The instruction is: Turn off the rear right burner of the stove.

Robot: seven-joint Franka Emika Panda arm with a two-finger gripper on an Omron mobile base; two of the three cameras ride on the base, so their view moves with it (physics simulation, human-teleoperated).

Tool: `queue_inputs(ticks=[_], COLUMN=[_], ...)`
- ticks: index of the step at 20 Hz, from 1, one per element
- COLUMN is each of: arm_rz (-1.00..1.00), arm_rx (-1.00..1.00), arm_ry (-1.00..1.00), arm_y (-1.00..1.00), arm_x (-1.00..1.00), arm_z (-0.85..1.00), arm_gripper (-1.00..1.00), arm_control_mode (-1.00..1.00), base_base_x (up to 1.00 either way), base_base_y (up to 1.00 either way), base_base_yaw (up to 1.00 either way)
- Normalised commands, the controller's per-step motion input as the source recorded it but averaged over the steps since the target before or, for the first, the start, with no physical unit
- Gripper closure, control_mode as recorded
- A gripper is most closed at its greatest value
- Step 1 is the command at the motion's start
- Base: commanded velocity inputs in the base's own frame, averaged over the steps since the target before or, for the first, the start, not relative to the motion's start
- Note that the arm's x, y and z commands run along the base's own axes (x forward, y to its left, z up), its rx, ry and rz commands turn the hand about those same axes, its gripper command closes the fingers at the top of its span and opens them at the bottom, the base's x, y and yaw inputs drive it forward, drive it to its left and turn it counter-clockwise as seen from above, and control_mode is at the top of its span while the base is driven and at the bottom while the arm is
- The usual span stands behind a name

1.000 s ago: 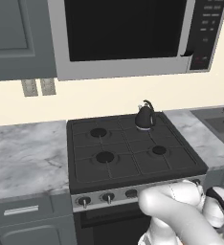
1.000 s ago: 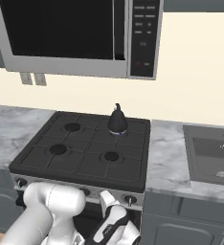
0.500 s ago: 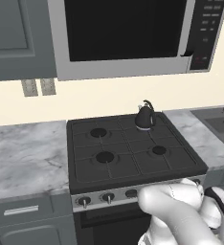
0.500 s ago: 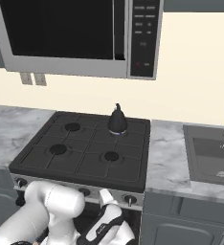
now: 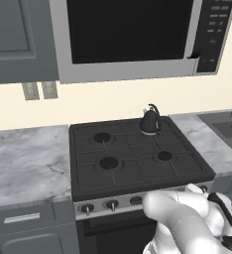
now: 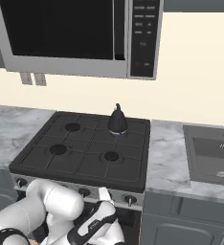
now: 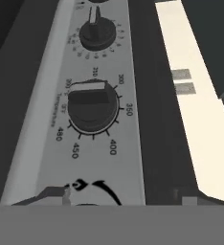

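Gripper [image 6: 103, 195] | swung leftward along stove [image 6: 85, 155] knob strip in right base view since earlier | finger state unclear | kettle [image 6: 117, 120] unmoved

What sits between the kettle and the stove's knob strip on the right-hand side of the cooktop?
In the right base view, between the kettle and the knob strip lies bare black grate with one dark front right burner cap on the stove; no pot or pan.

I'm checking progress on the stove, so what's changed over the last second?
The gripper has swung its wrist leftward in the right base view, low before the knob strip. It has visibly grasped nothing. The stove, the kettle and the rear right burner with its pale ring stayed as they were.
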Motion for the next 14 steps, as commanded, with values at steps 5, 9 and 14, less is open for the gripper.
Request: queue_inputs(ticks=[5,9,14], arm_rz=[-0.09,-0.05,-0.03], arm_rx=[0.00,0.02,0.01], arm_ry=[0.06,0.05,0.02], arm_y=[-0.28,-0.11,-0.01], arm_x=[-0.11,-0.17,-0.05], arm_z=[0.01,0.00,0.00], arm_gripper=[-1.00,-1.00,-1.00], arm_control_mode=[-1.00,-1.00,-1.00], base_base_x=[0.00,0.00,0.00], base_base_y=[0.00,0.00,0.00], base_base_yaw=[0.00,0.00,0.00])
